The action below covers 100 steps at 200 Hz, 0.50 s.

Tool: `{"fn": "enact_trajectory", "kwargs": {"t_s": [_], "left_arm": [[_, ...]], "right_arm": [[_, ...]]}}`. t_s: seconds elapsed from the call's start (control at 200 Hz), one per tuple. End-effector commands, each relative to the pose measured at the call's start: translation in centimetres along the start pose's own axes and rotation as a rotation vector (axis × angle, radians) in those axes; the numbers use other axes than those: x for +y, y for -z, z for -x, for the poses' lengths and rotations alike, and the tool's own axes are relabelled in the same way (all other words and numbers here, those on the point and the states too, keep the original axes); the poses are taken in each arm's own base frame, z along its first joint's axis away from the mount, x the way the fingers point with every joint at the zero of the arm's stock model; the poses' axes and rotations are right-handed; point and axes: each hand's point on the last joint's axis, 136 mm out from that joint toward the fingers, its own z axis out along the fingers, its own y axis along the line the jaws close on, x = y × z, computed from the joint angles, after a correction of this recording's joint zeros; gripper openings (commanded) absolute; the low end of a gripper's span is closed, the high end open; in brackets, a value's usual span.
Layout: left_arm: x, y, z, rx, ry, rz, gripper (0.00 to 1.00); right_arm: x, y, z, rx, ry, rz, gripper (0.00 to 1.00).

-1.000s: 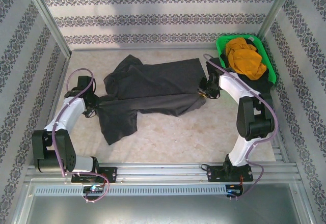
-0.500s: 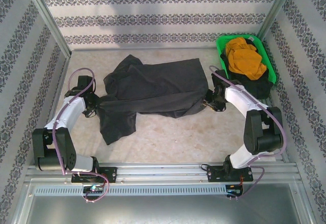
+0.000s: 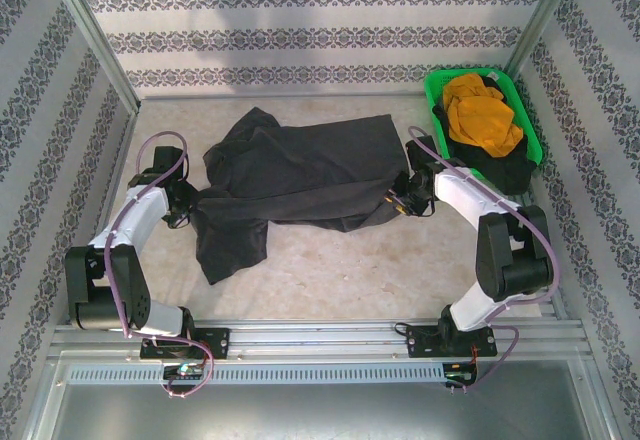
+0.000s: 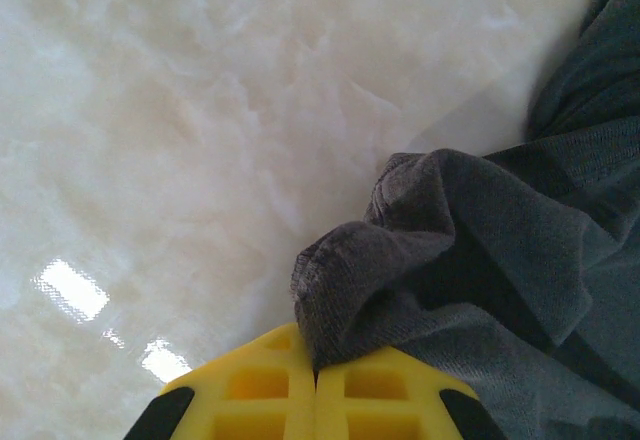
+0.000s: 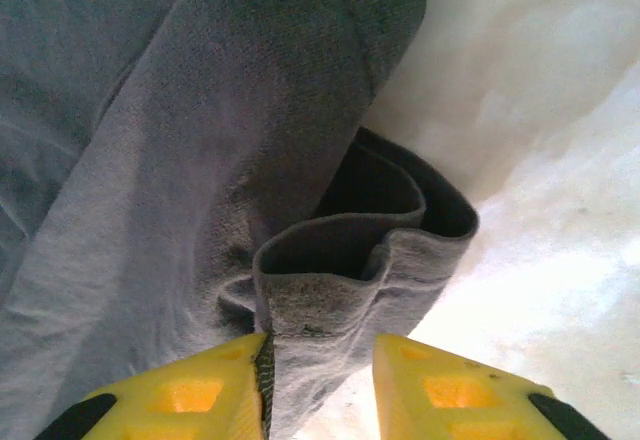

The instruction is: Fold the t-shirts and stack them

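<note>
Two end effectors work on one garment, a plain charcoal grey cloth t-shirt [image 3: 300, 175] that lies crumpled across the middle of the pale marbled desk [image 3: 330, 270]. The left end effector [image 4: 316, 375] is clenched, its tips pressed together on a bunched edge at the shirt's left end. The right end effector [image 5: 320, 350] stands parted astride a doubled hem at the shirt's right end. One tip touches the cloth and the other has a gap beside it, so nothing is pinched there. A mustard orange t-shirt [image 3: 482, 115] and a black t-shirt [image 3: 505, 172] lie in the bright green plastic basket [image 3: 470, 72] at the far right. The step looks like spreading the grey shirt flat before any fold — the right side probably needs to close on that hem, then both draw outward to take up the slack.
</note>
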Motion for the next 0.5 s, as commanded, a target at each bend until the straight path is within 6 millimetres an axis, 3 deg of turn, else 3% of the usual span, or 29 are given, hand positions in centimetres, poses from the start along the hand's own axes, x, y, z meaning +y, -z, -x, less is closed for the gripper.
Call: {"fn": "enact_trajectory", "kwargs": {"t_s": [0.0, 0.135, 0.295, 0.395, 0.495], "left_arm": [[-0.4, 0.1, 0.6, 0.001, -0.005, -0.015, 0.00], [-0.5, 0.0, 0.6, 0.005, -0.009, -0.020, 0.00], [-0.5, -0.2, 0.4, 0.011, -0.006, -0.024, 0.00], [-0.6, -0.3, 0.4, 0.016, -0.006, -0.025, 0.00], [-0.7, -0.2, 0.4, 0.017, -0.006, -0.030, 0.00]], "right_arm": [[-0.1, -1.4, 0.0, 0.015, -0.062, 0.005, 0.32], [0.4, -1.3, 0.6, 0.003, -0.051, 0.007, 0.35], [-1.0, -2.6, 0.1, 0.020, -0.068, -0.038, 0.34], [-1.8, -2.9, 0.3, 0.006, -0.083, -0.050, 0.22], [-2.0, -1.9, 0.6, -0.023, -0.077, -0.057, 0.12]]}}
